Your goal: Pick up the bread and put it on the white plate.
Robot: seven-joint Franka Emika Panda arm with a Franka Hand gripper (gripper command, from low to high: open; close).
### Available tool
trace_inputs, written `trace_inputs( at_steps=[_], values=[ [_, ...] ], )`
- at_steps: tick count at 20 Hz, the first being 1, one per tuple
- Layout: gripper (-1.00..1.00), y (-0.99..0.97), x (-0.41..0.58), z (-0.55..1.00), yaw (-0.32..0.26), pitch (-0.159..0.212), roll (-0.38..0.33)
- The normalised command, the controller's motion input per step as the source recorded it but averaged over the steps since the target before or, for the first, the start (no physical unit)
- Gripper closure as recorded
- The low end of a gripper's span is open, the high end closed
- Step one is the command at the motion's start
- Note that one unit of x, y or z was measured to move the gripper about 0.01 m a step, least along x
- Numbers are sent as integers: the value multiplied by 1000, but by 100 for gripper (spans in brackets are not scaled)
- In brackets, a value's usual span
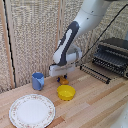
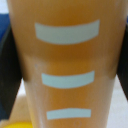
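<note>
orange bread, the loaf (image 1: pixel 63 79), fills our wrist view because our gripper (image 1: pixel 62 76) squeezes it tight; the white dish (image 1: pixel 32 110) waits lower, well apart.

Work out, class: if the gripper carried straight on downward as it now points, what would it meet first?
The loaf, directly below the gripper and filling the wrist view; they already touch.

We see the loaf (image 1: pixel 63 79), a small orange-brown chunk, held between the gripper's (image 1: pixel 63 77) blue fingers. The white dish (image 1: pixel 32 110), round and flat with a floral rim, lies on the table well apart from it.
</note>
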Motion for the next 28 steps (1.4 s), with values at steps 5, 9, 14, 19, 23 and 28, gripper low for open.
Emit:
trace_inputs(
  at_steps=[5,9,14,19,23,28],
  values=[
    [100,156,-2,847,-90,6,107],
    [100,572,-110,758,-30,1,108],
    [100,722,-47,645,-11,8,67],
    [100,867,-70,402,0,53,5],
    [100,923,-166,196,0,59,0],
    [100,951,-210,36,0,55,0]
  ],
)
